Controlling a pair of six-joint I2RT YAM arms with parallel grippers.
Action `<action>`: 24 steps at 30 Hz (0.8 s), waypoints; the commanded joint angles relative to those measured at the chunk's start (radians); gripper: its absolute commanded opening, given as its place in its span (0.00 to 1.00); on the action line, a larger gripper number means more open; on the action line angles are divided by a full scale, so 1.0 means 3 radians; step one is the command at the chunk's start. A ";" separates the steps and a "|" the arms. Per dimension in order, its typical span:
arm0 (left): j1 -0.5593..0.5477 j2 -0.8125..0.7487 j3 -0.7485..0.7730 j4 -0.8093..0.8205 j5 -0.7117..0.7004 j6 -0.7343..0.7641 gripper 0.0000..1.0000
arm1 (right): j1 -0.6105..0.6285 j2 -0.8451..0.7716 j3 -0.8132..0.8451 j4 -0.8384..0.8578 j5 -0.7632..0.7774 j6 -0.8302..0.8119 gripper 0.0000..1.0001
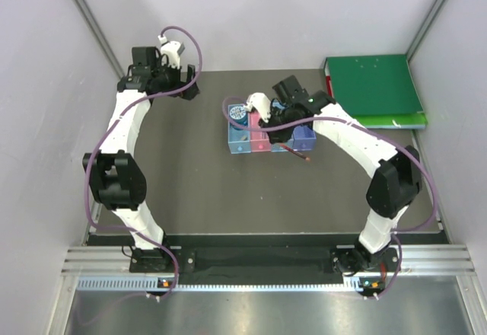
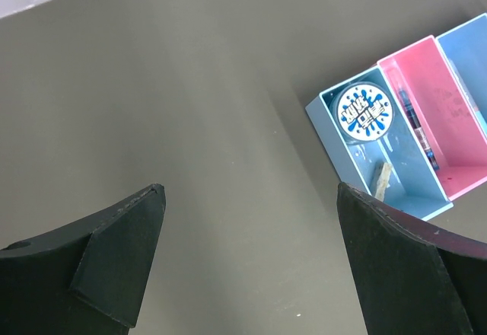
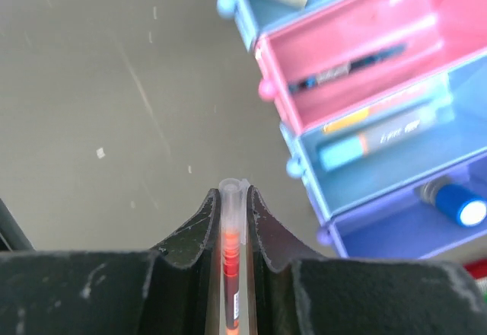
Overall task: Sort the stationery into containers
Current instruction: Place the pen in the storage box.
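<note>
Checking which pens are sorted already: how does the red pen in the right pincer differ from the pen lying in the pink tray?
The red pen is clamped in the right pincer, not in any tray; the dark pen lies loose inside the pink tray. The red pen has a clear barrel with a red core; the dark pen looks black with blue touches. Both are slim pens.
</note>
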 commanded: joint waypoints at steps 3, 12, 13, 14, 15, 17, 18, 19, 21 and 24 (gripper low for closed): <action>0.0029 -0.0209 -0.0047 0.0200 -0.0031 0.0017 0.99 | -0.0148 0.0363 0.0779 0.0120 -0.0356 0.0629 0.00; 0.0023 -0.0230 -0.0032 0.0165 -0.0087 0.0048 0.99 | -0.0322 0.0844 0.1358 0.0749 -0.0551 0.1340 0.00; 0.0023 -0.0230 -0.0026 0.0154 -0.0102 0.0048 0.99 | -0.0332 0.0880 0.1369 0.0826 -0.0556 0.1397 0.00; 0.0028 -0.0225 -0.0016 0.0149 -0.0112 0.0053 0.99 | -0.0342 0.0885 0.1364 0.0999 -0.0566 0.1463 0.00; 0.0023 -0.0225 -0.0016 0.0134 -0.0123 0.0063 0.99 | -0.0368 0.0896 0.1359 0.1086 -0.0602 0.1586 0.00; 0.0023 -0.0225 -0.0011 0.0119 -0.0143 0.0074 0.99 | -0.0388 0.0921 0.1338 0.1321 -0.0602 0.1709 0.00; 0.0023 -0.0225 -0.0011 0.0113 -0.0158 0.0084 0.99 | -0.0414 0.0921 0.1298 0.1388 -0.0597 0.1871 0.00; 0.0023 -0.0220 -0.0006 0.0103 -0.0169 0.0084 0.99 | -0.0429 0.0931 0.1272 0.1450 -0.0597 0.1939 0.00; 0.0023 -0.0215 0.0025 0.0078 -0.0184 0.0084 0.99 | -0.0475 0.0932 0.1129 0.1674 -0.0617 0.2193 0.00; 0.0023 -0.0215 0.0030 0.0062 -0.0220 0.0094 0.99 | -0.0526 0.0937 0.0909 0.1951 -0.0602 0.2460 0.00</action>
